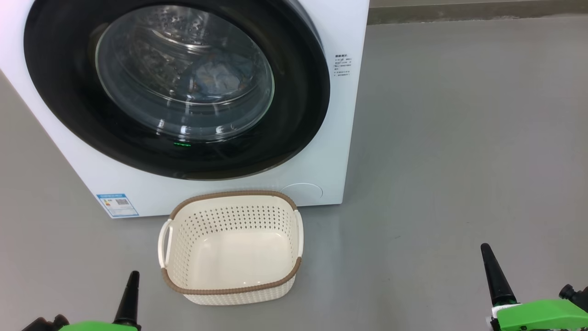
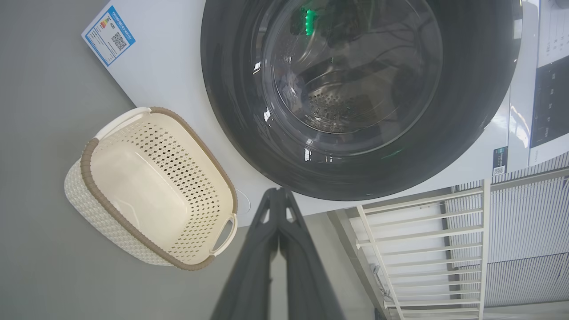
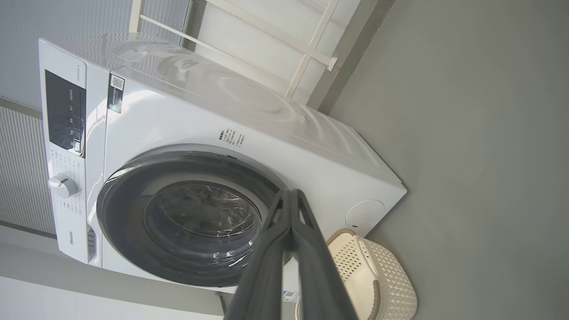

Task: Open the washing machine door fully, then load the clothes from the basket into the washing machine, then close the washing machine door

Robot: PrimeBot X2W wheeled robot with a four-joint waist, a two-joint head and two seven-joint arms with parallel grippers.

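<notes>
Washing machine (image 1: 349, 138), door (image 1: 294, 115) shut, clothes (image 1: 216, 76) dimly behind its glass; basket (image 1: 229, 195) empty.
Door lies at twelve o'clock of left gripper (image 1: 133, 278), ten o'clock of right gripper (image 1: 486, 253); left nearer; both pairs of fingers pressed together, holding nothing.

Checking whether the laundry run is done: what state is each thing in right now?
washing machine door: closed.
basket: empty, upright.
clothes: pale blue cloth, seemingly inside, seen through the door.
left gripper: jaws shut, empty.
right gripper: jaws shut, empty.
</notes>
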